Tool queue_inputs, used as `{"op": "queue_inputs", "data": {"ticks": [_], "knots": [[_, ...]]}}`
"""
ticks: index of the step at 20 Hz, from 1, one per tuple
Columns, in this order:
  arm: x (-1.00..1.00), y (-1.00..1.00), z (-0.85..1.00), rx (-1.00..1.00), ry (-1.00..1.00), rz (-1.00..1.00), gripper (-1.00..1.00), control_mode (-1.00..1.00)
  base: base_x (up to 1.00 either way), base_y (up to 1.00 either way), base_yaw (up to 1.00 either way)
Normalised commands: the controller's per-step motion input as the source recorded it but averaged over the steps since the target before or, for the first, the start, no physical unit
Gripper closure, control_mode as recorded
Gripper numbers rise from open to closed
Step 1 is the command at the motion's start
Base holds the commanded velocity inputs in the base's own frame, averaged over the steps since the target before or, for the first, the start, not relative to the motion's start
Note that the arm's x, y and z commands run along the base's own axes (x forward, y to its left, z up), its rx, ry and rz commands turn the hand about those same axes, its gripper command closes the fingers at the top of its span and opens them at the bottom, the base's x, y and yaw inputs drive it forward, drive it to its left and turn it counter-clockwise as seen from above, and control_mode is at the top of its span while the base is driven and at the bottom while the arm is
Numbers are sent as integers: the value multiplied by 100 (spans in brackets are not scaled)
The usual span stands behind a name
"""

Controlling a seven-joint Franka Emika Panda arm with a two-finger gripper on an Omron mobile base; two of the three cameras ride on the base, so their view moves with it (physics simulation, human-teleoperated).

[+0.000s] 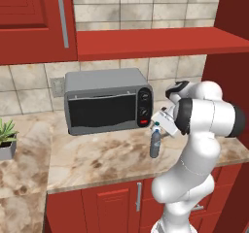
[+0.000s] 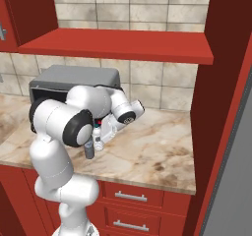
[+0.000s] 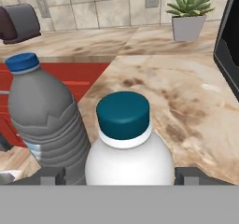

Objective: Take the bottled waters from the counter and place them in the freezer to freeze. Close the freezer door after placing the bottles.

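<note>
Bottled waters, two, upright on the counter (image 1: 97,164) in front of the microwave (image 1: 104,101). Hand view, left to right: grey ribbed bottle (image 3: 44,115) with blue cap; white bottle (image 3: 128,160) with teal cap, between the fingertips (image 3: 51,175); potted plant (image 3: 189,13) beyond. Gripper (image 3: 123,176) straddles the white bottle; whether it clamps, cannot tell.

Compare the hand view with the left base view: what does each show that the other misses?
Hand view alone: how the white bottle with the teal cap sits between the tool fingertips.
Left base view alone: the whole microwave, the red shelf and the arm.
Both: the marbled counter, the potted plant and the two bottles at the tool.
</note>
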Motion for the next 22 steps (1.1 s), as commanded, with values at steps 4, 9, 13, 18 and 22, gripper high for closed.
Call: {"op": "queue_inputs", "data": {"ticks": [4, 9, 13, 18, 22], "knots": [[0, 0, 0, 0, 0, 2, 100, -100, 0, 0, 0], [0, 0, 0, 0, -1, 0, 100, -100, 0, 0, 0], [1, -49, 0, -2, 0, -11, 100, -100, 0, 0, 0], [0, -77, 11, -2, 0, -24, 100, -100, 0, 0, 0], [-8, -42, 31, 0, 0, -33, 100, -100, 0, 0, 0]]}}
